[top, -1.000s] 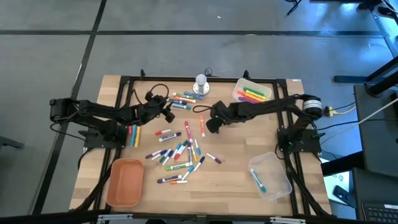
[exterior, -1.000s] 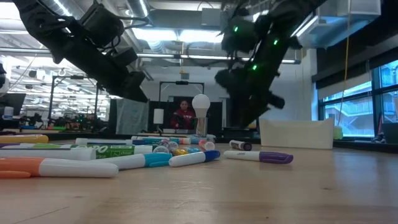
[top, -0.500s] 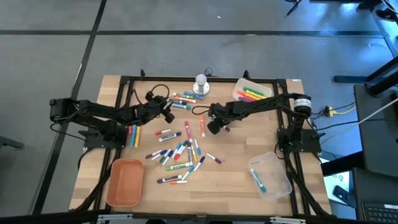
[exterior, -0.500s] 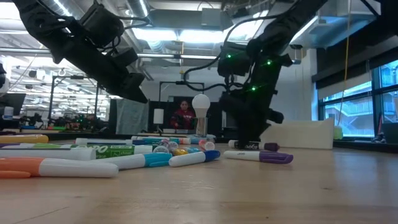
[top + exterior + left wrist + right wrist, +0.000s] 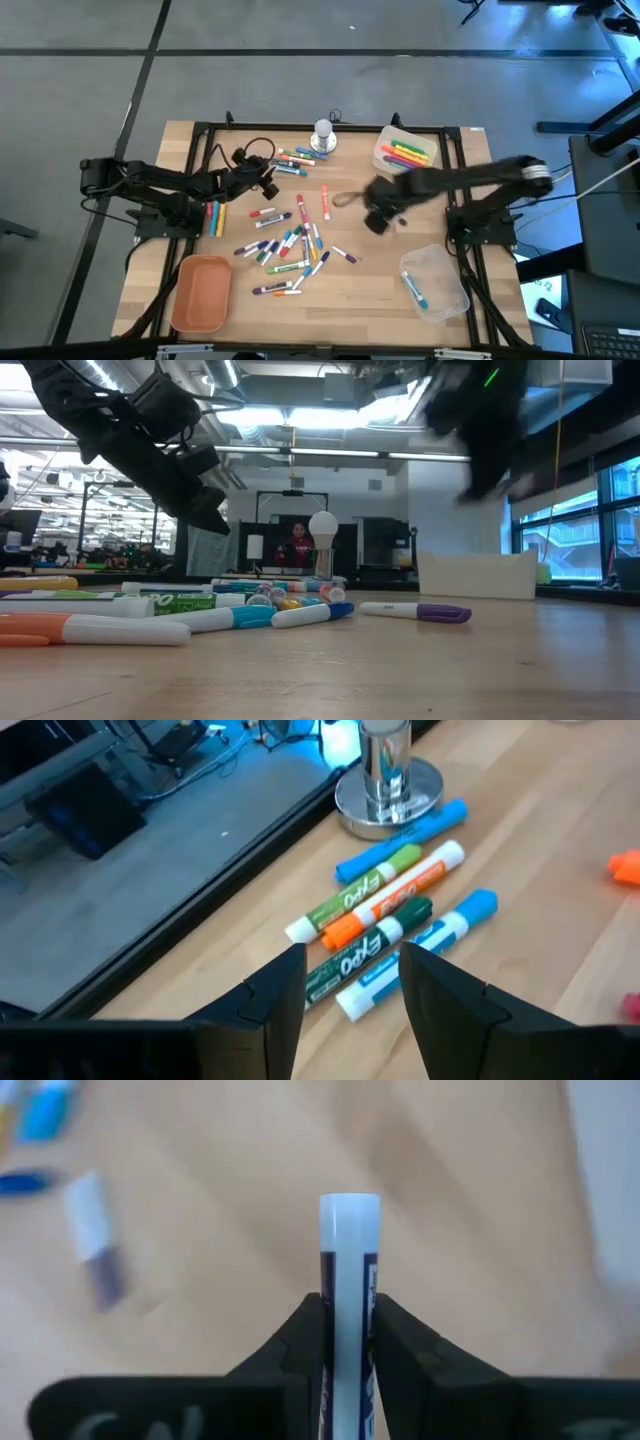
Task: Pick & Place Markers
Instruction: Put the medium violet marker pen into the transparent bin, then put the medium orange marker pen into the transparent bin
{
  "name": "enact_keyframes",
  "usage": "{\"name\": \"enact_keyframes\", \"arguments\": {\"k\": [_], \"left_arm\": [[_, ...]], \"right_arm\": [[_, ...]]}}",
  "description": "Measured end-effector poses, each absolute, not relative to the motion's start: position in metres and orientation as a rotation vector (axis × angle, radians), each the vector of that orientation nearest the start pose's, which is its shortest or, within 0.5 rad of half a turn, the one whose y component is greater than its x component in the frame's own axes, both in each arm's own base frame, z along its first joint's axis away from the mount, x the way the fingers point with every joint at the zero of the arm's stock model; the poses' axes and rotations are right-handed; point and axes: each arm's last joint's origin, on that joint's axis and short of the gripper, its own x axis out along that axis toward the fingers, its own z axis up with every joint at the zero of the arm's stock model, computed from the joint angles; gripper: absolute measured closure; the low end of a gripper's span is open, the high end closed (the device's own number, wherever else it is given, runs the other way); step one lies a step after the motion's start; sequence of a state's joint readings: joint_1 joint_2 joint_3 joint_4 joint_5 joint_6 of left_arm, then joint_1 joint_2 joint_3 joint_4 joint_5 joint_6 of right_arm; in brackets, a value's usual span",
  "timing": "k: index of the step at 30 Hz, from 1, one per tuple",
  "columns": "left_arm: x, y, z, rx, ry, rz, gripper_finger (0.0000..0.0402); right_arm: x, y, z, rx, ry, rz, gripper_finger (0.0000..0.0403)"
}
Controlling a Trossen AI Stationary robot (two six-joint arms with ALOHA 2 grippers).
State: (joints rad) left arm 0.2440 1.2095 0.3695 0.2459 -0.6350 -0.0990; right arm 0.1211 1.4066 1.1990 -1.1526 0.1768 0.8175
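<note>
You have colourful markers (image 5: 290, 245) scattered flat beside the orange tray (image 5: 200, 292); one white-barrelled marker (image 5: 347, 1295) stands clamped in the right jaws.

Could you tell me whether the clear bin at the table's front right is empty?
Not empty. The high view shows one blue-capped marker lying inside the clear bin; nothing else shows in it.

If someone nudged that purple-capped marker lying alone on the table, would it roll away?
Probably. The purple-capped marker looks round-barrelled and lies flat on bare wood, so a sideways nudge would likely roll it. It seems stiff and light; the right pincer holds a similar white marker pinched between its fingers.
</note>
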Motion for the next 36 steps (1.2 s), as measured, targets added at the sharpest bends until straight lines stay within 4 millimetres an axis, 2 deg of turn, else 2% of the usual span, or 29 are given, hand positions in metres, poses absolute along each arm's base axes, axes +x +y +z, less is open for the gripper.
{"name": "enact_keyframes", "arguments": {"k": [3,8,14,18,22,26,31,36], "left_arm": [[0.199,0.067,0.155,0.028,0.582,0.881,0.0245],[0.198,0.067,0.154,0.001,0.582,0.884,0.0245],[0.198,0.066,0.154,-0.025,0.571,0.880,0.0245],[0.199,0.066,0.154,-0.029,0.567,0.861,0.0245],[0.199,0.067,0.155,0.005,0.581,0.862,0.0245],[0.200,0.067,0.156,0.052,0.586,0.847,0.0245],[0.203,0.068,0.160,0.064,0.540,0.833,0.0245],[0.205,0.067,0.161,0.084,0.538,0.771,0.0245]], "right_arm": [[0.218,0.060,0.297,0.547,1.196,-0.595,0.0339],[0.182,0.114,0.300,0.682,1.257,-0.587,0.0339],[0.168,0.160,0.280,0.743,1.342,-0.670,0.0333],[0.170,0.173,0.266,0.751,1.406,-0.746,0.0279],[0.174,0.172,0.262,0.740,1.440,-0.762,0.0228],[0.181,0.158,0.267,0.693,1.363,-0.759,0.0199],[0.196,0.129,0.275,0.618,1.182,-0.796,0.0187],[0.226,0.086,0.276,0.471,0.947,-0.904,0.0186]]}}
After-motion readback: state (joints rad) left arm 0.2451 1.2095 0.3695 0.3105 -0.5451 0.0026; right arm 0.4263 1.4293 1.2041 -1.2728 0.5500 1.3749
